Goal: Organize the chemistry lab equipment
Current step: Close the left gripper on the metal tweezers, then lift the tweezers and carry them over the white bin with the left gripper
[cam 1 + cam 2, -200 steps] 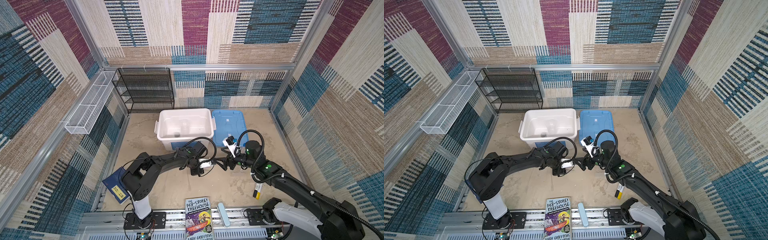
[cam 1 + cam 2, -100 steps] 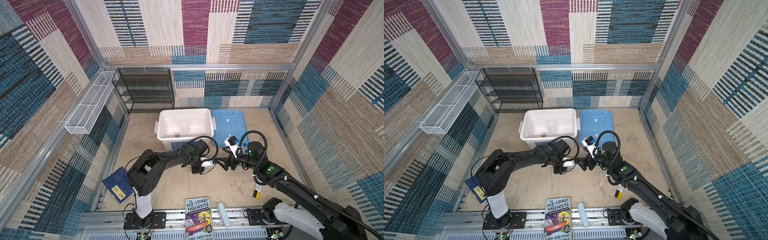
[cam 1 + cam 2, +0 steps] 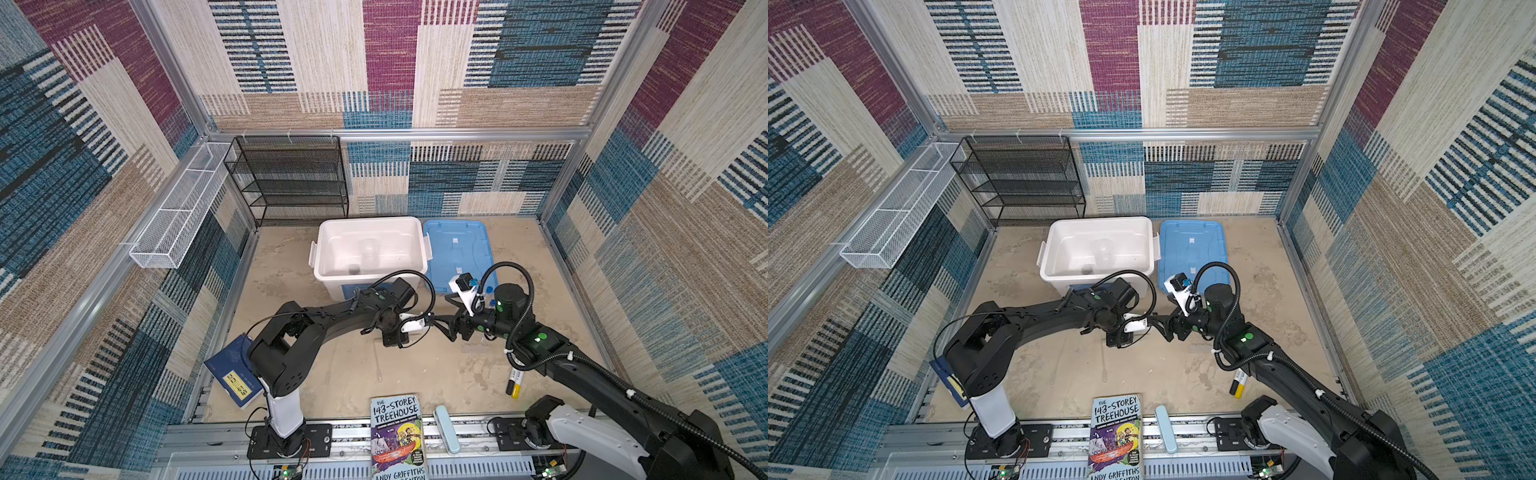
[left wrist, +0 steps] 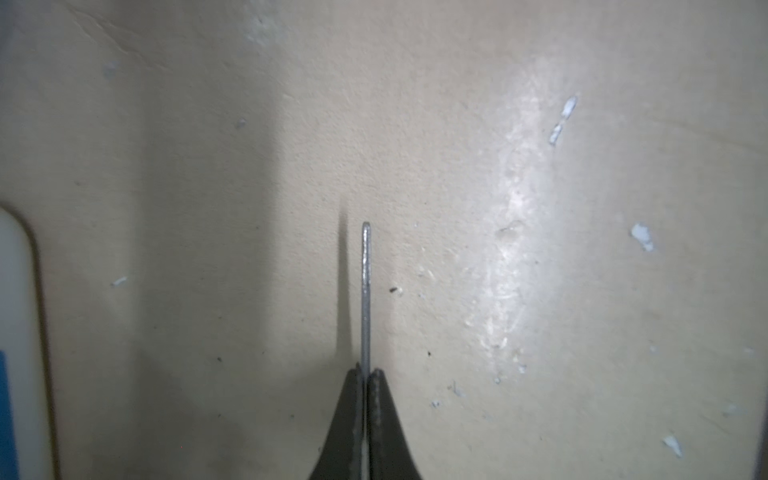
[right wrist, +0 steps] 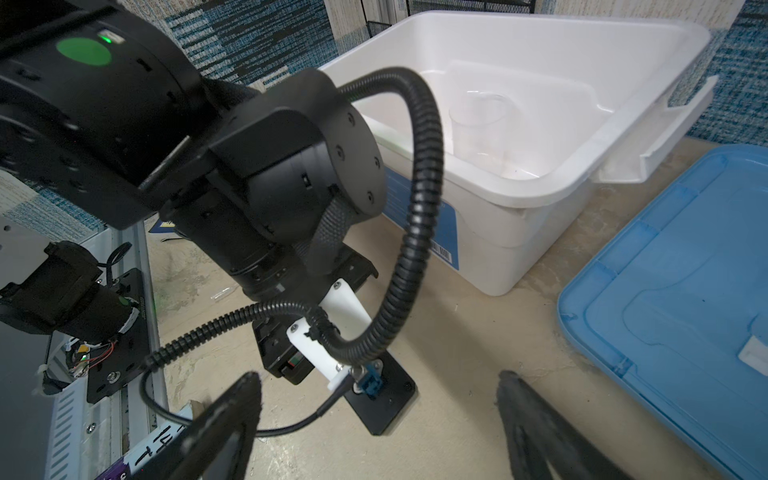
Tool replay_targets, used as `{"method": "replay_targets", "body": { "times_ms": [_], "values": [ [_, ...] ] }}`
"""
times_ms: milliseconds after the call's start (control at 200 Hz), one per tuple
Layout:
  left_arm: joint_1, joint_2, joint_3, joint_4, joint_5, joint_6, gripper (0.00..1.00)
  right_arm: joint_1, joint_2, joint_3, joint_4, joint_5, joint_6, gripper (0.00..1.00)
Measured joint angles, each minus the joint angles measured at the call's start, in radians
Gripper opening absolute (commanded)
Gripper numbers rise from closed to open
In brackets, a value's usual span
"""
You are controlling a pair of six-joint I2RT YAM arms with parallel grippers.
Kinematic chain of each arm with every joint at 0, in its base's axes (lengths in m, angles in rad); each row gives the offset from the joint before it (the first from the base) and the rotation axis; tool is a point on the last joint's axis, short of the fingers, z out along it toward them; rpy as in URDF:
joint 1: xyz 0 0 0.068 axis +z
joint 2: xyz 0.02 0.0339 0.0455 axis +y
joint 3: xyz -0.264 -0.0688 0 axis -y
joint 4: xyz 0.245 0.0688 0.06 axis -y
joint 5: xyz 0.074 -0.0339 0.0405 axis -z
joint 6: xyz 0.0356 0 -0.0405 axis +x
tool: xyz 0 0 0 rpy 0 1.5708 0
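In the left wrist view my left gripper (image 4: 365,374) is shut on a thin grey stick (image 4: 365,291) that juts out past the fingertips, close over the beige floor. In both top views that gripper (image 3: 390,341) (image 3: 1115,343) points down at the floor in front of the white bin (image 3: 419,249). My right gripper (image 3: 446,326) (image 5: 378,380) faces it from the right, open, with nothing between its fingers. A clear flask (image 3: 368,253) (image 5: 478,120) and a small grey dish (image 3: 354,270) sit inside the bin. Another thin stick (image 3: 379,368) lies on the floor nearer the front.
A blue lid (image 3: 457,249) lies flat to the right of the bin. A black and a yellow marker (image 3: 514,380) lie under my right arm. Books (image 3: 397,436) (image 3: 232,374) and a pale blue case (image 3: 446,428) lie at the front edge. A black wire shelf (image 3: 291,183) stands at the back.
My left gripper has closed onto the thin stick, and the left arm's elbow has shifted slightly right. The right gripper has stayed open and almost still.
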State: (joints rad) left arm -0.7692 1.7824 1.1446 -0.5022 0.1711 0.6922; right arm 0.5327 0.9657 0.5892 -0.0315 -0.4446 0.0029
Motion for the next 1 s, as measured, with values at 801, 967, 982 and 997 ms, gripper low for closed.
{"method": "replay_targets", "body": {
  "times_ms": [801, 967, 982, 997],
  "values": [
    [0.127, -0.514, 0.019, 0.157, 0.154, -0.333, 0.00, 0.000, 0.074, 0.248, 0.105, 0.078, -0.016, 0.93],
    [0.127, -0.548, 0.050, 0.212, 0.094, -0.482, 0.00, 0.000, 0.151, 0.331, 0.123, 0.054, -0.014, 0.97],
    [0.127, -0.548, 0.055, 0.215, 0.091, -0.492, 0.00, 0.000, 0.158, 0.338, 0.124, 0.051, -0.014, 0.97],
    [0.127, -0.548, 0.060, 0.216, 0.084, -0.505, 0.00, 0.000, 0.164, 0.346, 0.124, 0.047, -0.013, 0.98]
  ]
}}
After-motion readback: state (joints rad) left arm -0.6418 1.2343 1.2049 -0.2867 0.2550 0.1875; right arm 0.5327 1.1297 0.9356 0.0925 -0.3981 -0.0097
